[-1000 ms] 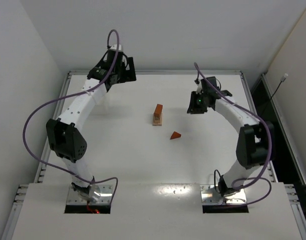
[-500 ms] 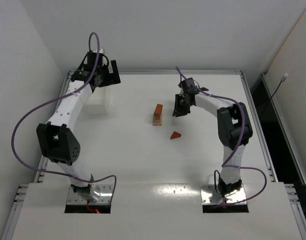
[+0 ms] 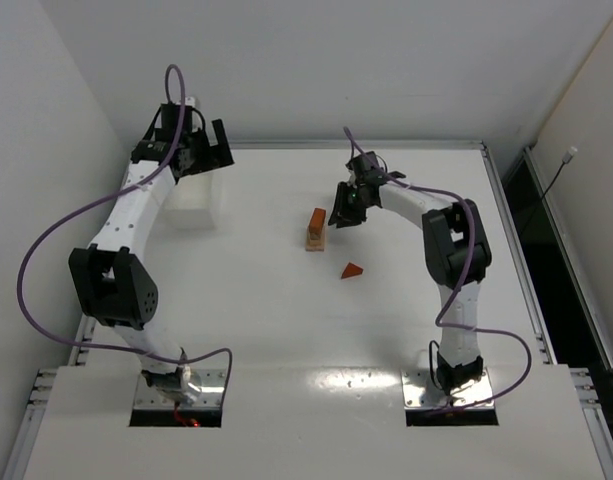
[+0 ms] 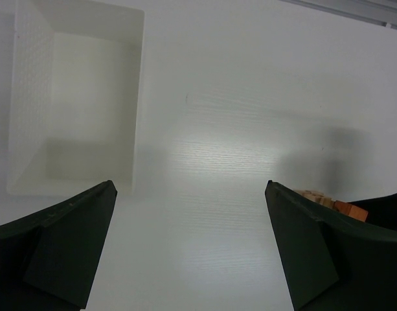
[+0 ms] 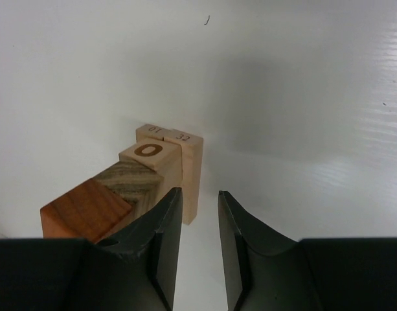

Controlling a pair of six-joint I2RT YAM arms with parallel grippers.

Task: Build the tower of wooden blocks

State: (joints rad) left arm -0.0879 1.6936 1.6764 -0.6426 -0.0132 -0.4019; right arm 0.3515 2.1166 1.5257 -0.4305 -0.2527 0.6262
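Right gripper (image 5: 198,192), fingers barely apart and empty, has closed in on the tan-and-reddish wood block tower (image 3: 316,229); left gripper (image 4: 190,186) gapes wide.

tower (image 3: 315,229) left of wedge (image 3: 352,270)

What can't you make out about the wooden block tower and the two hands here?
Top view: the tan and reddish-brown wooden block tower is too small to count its blocks.
Left wrist view: a finger of the left hand hides all but a sliver of the tower.
Right wrist view: the right hand covers the tower's near end.
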